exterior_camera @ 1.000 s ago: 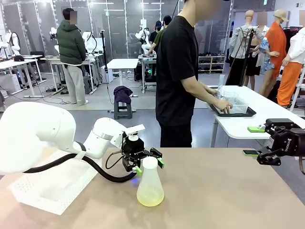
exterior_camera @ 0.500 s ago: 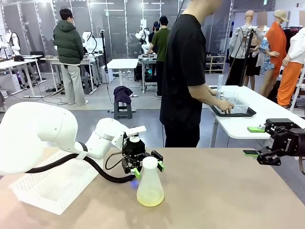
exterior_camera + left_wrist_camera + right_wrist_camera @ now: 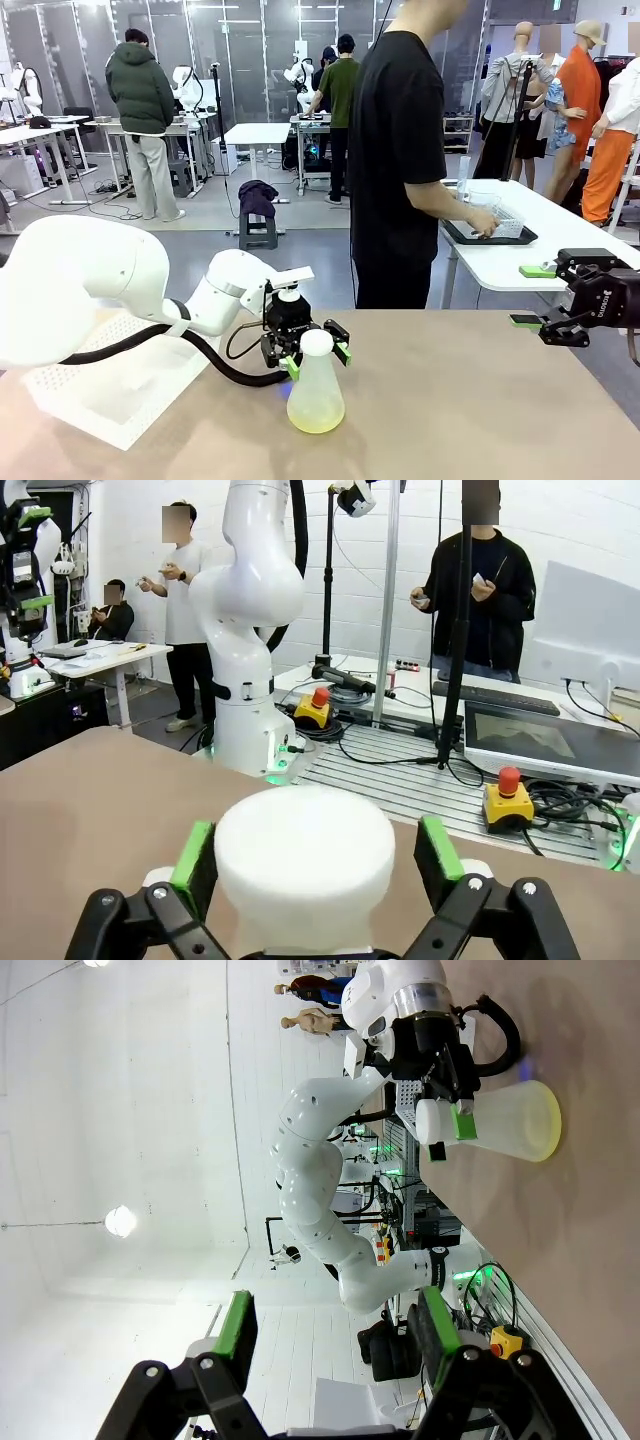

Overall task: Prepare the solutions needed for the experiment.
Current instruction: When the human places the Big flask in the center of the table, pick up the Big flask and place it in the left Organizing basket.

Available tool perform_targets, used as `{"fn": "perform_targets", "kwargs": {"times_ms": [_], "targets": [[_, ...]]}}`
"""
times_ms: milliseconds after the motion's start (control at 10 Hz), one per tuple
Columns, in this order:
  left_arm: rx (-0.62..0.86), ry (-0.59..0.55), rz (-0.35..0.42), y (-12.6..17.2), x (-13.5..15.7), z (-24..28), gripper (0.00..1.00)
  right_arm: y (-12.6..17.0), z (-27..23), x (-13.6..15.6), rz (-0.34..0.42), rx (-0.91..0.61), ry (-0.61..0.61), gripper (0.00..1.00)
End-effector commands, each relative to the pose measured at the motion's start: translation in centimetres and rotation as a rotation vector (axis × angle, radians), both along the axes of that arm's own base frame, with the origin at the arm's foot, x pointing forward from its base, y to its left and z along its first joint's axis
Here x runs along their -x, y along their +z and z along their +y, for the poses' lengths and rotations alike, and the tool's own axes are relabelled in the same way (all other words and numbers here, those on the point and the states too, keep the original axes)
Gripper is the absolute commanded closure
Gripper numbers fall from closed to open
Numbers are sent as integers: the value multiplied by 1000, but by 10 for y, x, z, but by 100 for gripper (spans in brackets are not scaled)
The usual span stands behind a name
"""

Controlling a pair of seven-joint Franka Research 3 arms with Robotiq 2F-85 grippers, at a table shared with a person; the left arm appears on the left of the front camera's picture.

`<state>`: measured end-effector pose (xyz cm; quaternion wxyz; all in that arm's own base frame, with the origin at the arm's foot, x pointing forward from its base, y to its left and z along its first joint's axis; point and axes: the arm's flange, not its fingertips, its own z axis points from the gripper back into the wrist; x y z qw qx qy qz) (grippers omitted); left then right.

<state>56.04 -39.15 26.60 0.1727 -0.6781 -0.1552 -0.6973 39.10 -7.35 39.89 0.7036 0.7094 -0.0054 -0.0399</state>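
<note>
A frosted conical flask (image 3: 316, 385) with a white cap (image 3: 315, 342) stands on the tan table. The solutions (image 3: 316, 416) are a shallow pale yellow-green layer at its bottom. My left gripper (image 3: 316, 358) is open, its green pads on either side of the cap. In the left wrist view the cap (image 3: 304, 860) sits between the pads (image 3: 437, 847), with a small gap on the right side. My right gripper (image 3: 530, 296) hovers open and empty at the table's right edge. From the right wrist view, its gripper (image 3: 335, 1332) faces the far-off flask (image 3: 505, 1120).
A white perforated basket stands on the table at the left. Beyond the far edge a person in black (image 3: 405, 160) handles a black tray (image 3: 492, 238) on a white side table. The table's right half is bare.
My left gripper has slid slightly lower and closer around the flask's cap. The person has shifted a little to the right. The right gripper has stayed still.
</note>
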Motion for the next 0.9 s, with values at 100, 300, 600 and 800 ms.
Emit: {"fn": "perform_targets", "kwargs": {"times_ms": [100, 300, 600, 800], "targets": [[-17, -9, -8, -3, 7, -2, 0, 2, -1, 0, -7, 0, -1, 19], [-15, -33, -2, -4, 6, -2, 0, 2, -1, 0, -7, 0, -1, 19], [-31, -26, 4, -6, 3, 1, 34, 2, -1, 0, -7, 0, -1, 19], [-38, -13, 15, -5, -1, 1, 53, 2, -1, 0, -7, 0, -1, 19]]}}
